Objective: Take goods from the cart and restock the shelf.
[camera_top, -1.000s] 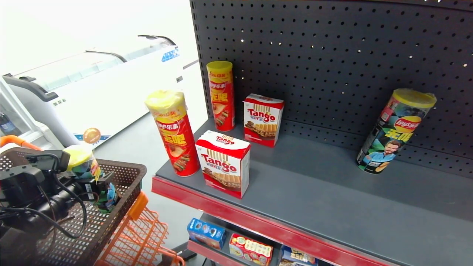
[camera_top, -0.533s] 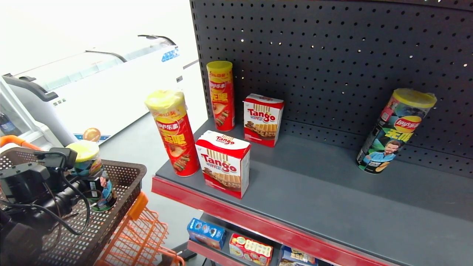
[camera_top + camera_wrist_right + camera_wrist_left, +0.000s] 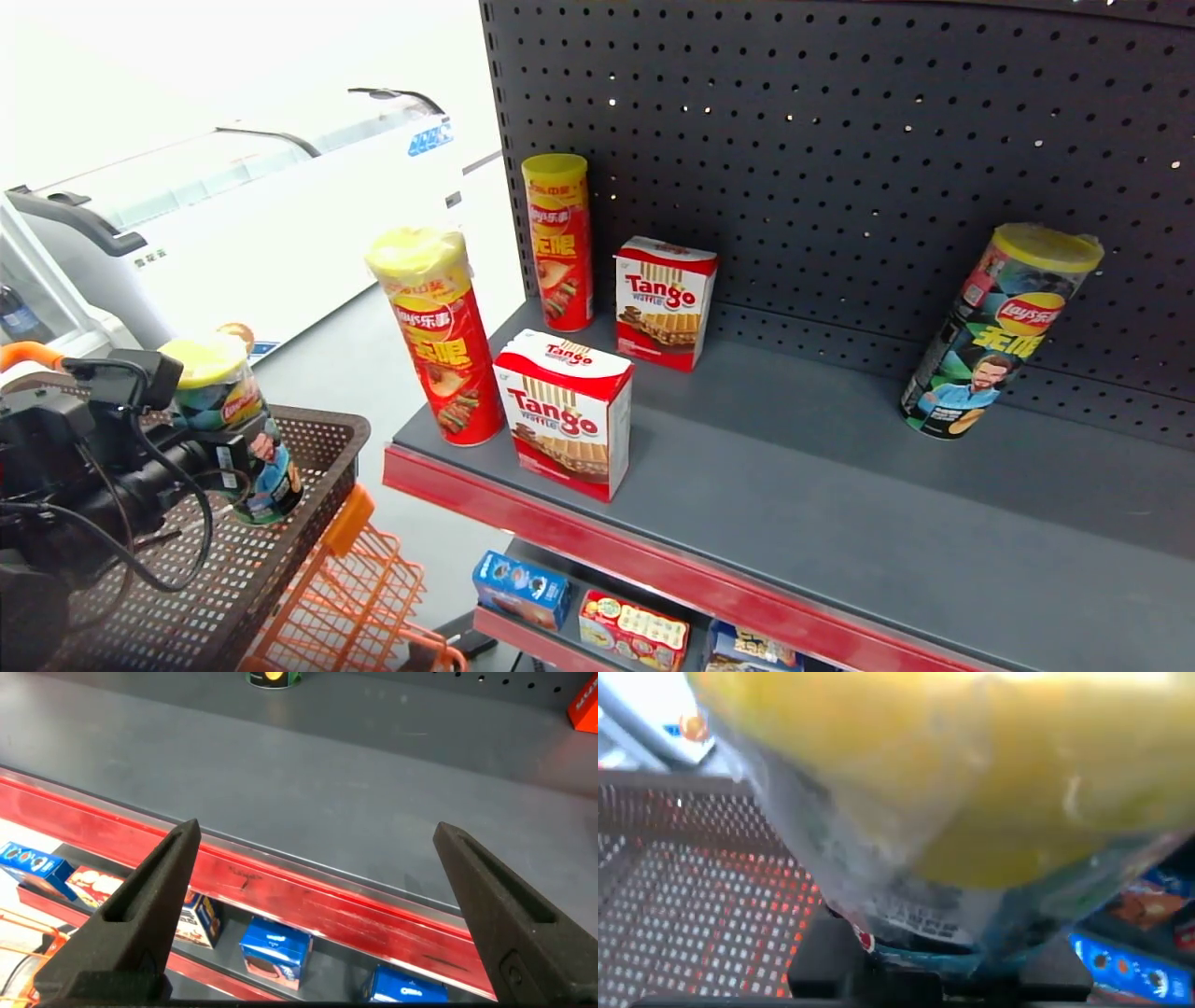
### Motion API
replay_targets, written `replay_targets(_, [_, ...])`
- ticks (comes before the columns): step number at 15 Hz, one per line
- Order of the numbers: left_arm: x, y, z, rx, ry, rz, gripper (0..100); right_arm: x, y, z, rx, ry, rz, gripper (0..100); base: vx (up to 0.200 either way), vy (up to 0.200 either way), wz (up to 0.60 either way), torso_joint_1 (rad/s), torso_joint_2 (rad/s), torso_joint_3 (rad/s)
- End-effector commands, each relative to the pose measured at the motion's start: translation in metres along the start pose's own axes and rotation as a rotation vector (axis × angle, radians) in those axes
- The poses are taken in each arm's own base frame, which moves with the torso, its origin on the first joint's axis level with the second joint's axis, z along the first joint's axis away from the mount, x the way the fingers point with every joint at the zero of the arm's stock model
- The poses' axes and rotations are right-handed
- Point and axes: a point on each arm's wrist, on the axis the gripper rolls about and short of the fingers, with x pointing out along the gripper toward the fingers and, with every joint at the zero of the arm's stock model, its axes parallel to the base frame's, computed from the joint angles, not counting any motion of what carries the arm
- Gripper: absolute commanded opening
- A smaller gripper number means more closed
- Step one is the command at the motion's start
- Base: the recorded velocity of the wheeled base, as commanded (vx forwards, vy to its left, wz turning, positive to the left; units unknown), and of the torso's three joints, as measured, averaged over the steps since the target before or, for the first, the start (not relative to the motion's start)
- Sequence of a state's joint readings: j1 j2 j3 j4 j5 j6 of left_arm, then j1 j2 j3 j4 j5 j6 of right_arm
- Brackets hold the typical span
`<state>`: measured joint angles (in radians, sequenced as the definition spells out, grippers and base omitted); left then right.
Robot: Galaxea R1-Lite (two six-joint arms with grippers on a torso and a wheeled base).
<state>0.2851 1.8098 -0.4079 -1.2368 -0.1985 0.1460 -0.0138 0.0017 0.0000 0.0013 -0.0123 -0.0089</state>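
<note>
Black left arm (image 3: 89,485) with looped black cables (image 3: 203,546); right gripper (image 3: 314,831) has dark wedge-shaped fingers (image 3: 140,919)

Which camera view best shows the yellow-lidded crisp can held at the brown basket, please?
The head view: the yellow-lidded crisp can appears nearly whole, upright in the left gripper. The left wrist view gives a blurred close-up of its lid; the right wrist view faces the grey shelf.

Glossy printed chip can (image 3: 245,420) in my left end effector (image 3: 224,459), smooth yellow plastic lid (image 3: 201,359), brown perforated plastic basket (image 3: 313,495) beneath, matt grey metal shelf (image 3: 840,485) to its right.
</note>
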Motion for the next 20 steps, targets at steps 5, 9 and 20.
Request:
replay_targets(5, [-0.044, -0.010, 0.071, 0.016, -0.169, -0.039, 0, 0.000, 0.000, 0.000, 0.000, 0.002, 0.000, 100, 0.000, 0.000, 0.00, 0.000, 0.00, 0.000])
replay_targets(9, [-0.069, -0.048, 0.095, 0.013, -0.273, -0.204, 0, 0.000, 0.000, 0.000, 0.000, 0.002, -0.001, 100, 0.000, 0.000, 0.00, 0.000, 0.00, 0.000])
replay_targets(20, [-0.132, -0.083, 0.103, -0.001, -0.312, -0.560, 0, 0.000, 0.000, 0.000, 0.000, 0.002, -0.001, 100, 0.000, 0.000, 0.00, 0.000, 0.00, 0.000])
